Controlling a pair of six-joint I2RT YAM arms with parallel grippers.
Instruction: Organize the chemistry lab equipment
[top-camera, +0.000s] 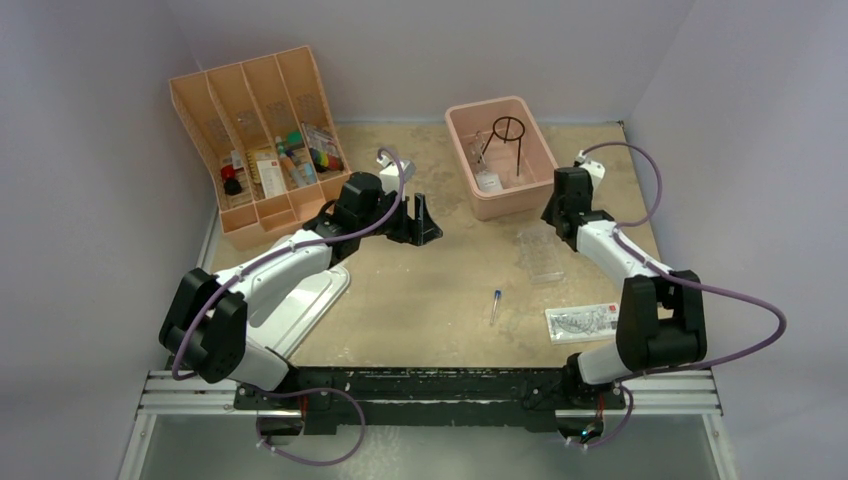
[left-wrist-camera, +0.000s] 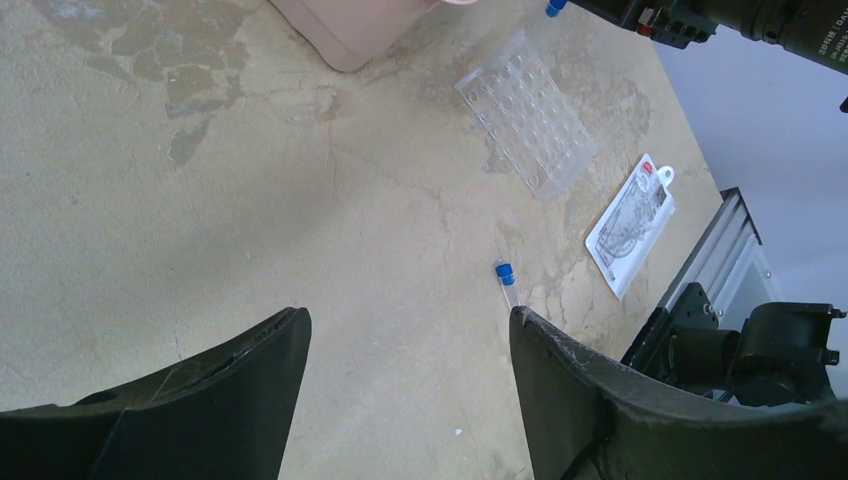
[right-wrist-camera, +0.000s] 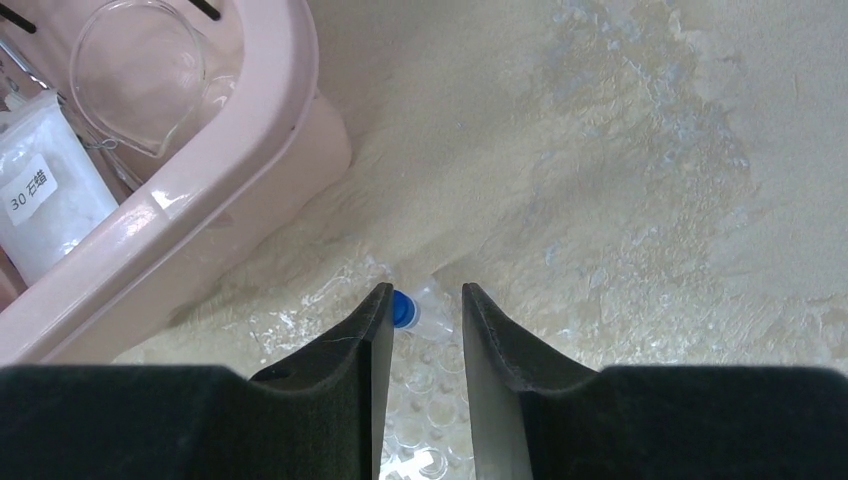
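The blue-tipped dropper lies on the table, long axis about 12 to 6. It looks light, thin and likely fragile, so grip it softly at mid-body. At its 11 o'clock, the left gripper gapes empty. At 1 o'clock, over the clear well rack, the right gripper stands narrow around a blue-capped piece; clamped or not, I cannot tell.

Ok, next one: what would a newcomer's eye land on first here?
Probably the orange tray at the far left, holding colourful small items, and the pink tub at the far middle with a black wire tripod inside. Next, the right gripper poised low over the clear rack beside the tub, a blue-capped piece between its fingers.
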